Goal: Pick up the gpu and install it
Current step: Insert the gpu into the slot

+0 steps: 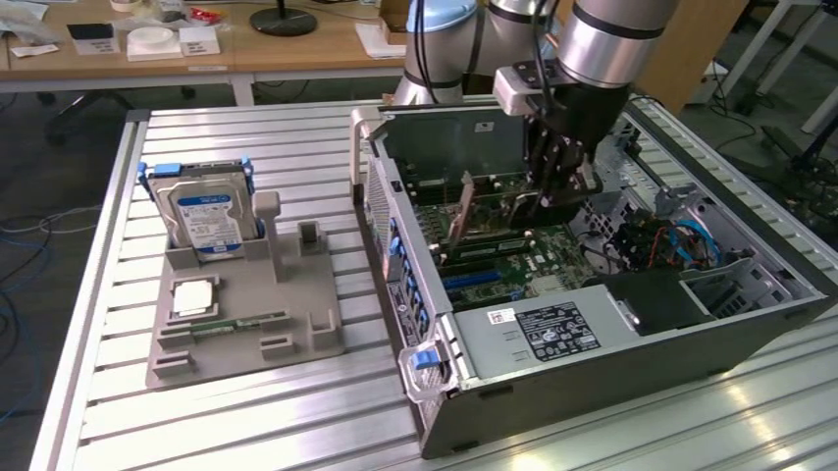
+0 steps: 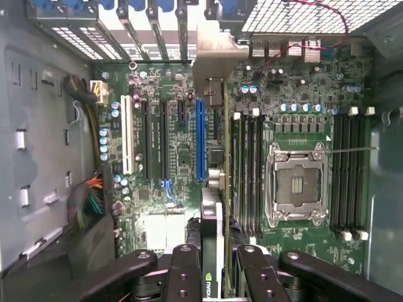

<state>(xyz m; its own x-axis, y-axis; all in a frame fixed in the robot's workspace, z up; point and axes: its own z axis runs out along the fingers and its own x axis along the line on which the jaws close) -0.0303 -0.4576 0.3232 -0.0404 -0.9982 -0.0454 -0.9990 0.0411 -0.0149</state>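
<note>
Case (image 1: 590,392) open on top so there's a way down to the bare expansion slots (image 2: 154,138) on one side of the gripper (image 2: 214,267)-held gpu (image 2: 212,217), other side tight against upright memory sticks (image 2: 249,170) (CPU socket (image 2: 296,182) beyond), cable bundle (image 2: 88,201) and power supply (image 1: 550,329) crowd the edges

Even, fairly bright indoor light, probably from ceiling fixtures, fills the exterior view. The ribbed metal table (image 1: 249,432) shows pale glare streaks toward the exterior view's right, and the open computer case (image 1: 654,373) holds soft shadow inside. In the wrist view the motherboard (image 2: 170,157) is evenly lit, the perforated grille (image 2: 296,16) washes out white, and the hand (image 2: 213,270) and gpu (image 2: 211,220) sit dark.
</note>
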